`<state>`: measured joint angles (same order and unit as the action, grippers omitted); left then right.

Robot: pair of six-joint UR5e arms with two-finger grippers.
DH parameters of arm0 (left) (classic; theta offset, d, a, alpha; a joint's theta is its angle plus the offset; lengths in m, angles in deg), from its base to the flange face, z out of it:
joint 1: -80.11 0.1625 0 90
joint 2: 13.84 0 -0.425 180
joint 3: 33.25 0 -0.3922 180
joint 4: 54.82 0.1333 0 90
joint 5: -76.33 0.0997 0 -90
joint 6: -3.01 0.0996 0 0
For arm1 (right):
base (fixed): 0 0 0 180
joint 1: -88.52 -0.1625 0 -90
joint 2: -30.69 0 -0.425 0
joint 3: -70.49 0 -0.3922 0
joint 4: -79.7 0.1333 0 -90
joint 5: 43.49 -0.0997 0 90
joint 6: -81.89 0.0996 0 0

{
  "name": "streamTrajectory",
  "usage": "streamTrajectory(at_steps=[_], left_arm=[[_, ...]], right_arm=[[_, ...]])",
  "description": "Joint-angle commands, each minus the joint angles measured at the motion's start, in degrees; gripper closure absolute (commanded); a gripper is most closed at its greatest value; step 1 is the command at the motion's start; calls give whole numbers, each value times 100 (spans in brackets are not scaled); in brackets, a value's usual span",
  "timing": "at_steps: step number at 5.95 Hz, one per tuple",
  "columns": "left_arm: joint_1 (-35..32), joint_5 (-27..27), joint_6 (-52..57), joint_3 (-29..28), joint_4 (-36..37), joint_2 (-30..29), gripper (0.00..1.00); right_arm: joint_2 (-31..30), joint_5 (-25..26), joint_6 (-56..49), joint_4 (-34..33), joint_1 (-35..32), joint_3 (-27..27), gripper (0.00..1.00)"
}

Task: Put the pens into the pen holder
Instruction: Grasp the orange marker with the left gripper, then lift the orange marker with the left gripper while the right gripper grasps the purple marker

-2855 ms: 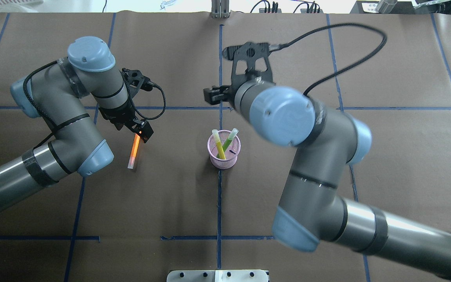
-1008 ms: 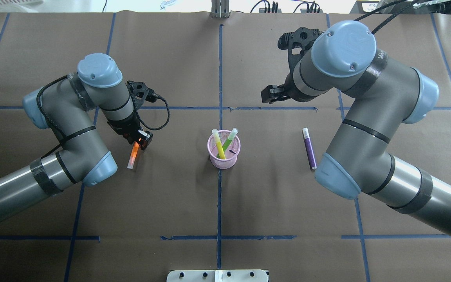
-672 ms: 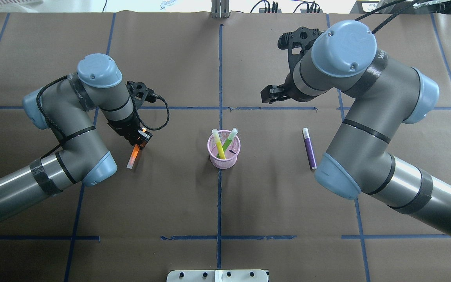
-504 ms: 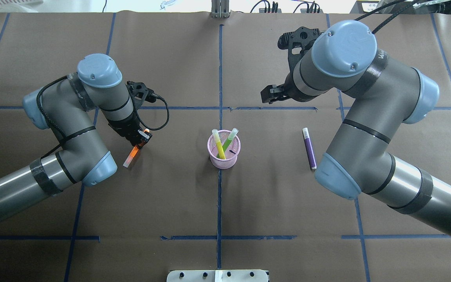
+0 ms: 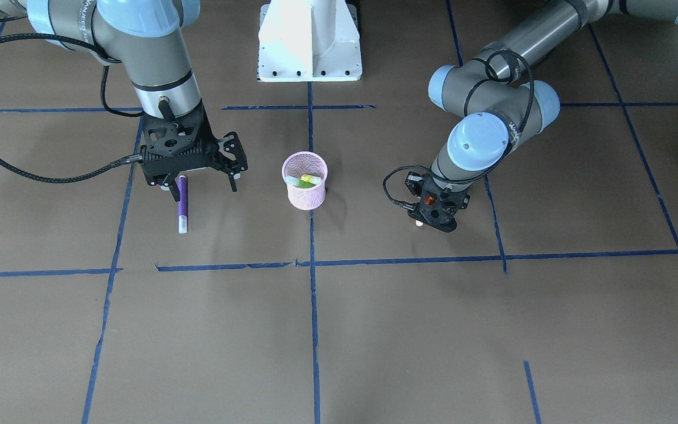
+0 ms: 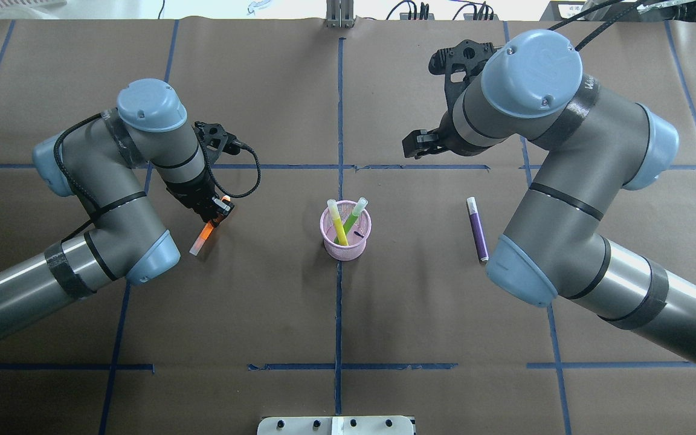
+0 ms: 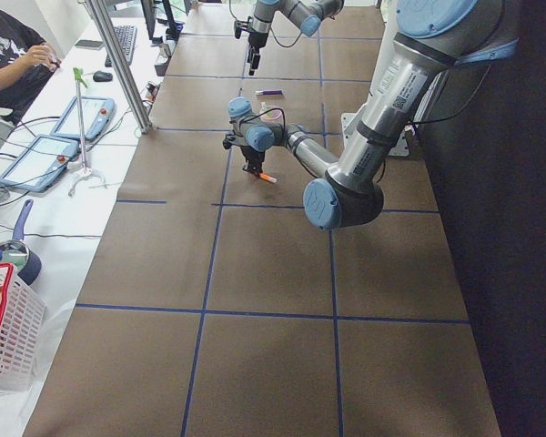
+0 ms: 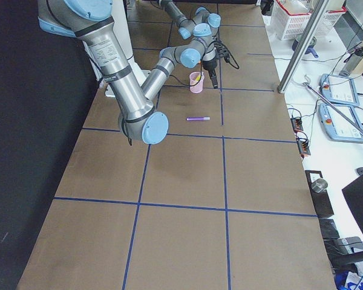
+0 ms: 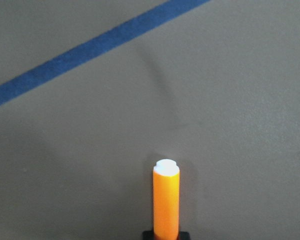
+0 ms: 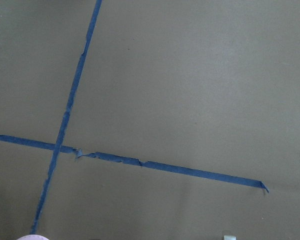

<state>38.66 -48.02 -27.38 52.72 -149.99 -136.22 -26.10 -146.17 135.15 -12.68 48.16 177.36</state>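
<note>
The orange pen (image 6: pixel 203 234) is hanging on a slant well to the robot's left of the pen holder (image 6: pixel 348 246). Its long axis is running diagonally. Its upper end is sitting clamped between the closed-in jaws of the left gripper (image 6: pixel 217 212), and its pale cap end is pointing down, away from the holder and toward the robot. Whether the cap is touching the paper-covered table (image 6: pixel 263 302) cannot be told.

The pen holder is standing upright on a blue tape line (image 6: pixel 338 314). It is carrying a yellow pen (image 6: pixel 338 225) and a green pen (image 6: pixel 354 215), both leaning with their caps above the rim.

The purple pen (image 6: pixel 476 232) is lying flat well to the holder's right, roughly parallel to that line, with its pale cap pointing away from the robot. The right gripper (image 5: pixel 198 179) is hovering raised on that same side, its jaws spread and gripping nothing.
</note>
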Motion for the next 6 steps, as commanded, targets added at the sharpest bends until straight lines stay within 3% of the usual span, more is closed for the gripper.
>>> streamTrajectory(at_steps=[1,4,5,6], left_arm=[[-405,-89,24,487,199,-14,98],[-732,-187,-141,1438,377,-355,100],[-733,-169,-839,1484,63,-601,100],[-733,-160,-1463,1475,-784,-612,100]], right_arm=[[-16,-6,0,-17,-8,0,0],[-586,-41,0,-9,62,-157,0],[-718,-50,9,18,167,-306,0],[-737,-155,-43,87,220,-395,0]])
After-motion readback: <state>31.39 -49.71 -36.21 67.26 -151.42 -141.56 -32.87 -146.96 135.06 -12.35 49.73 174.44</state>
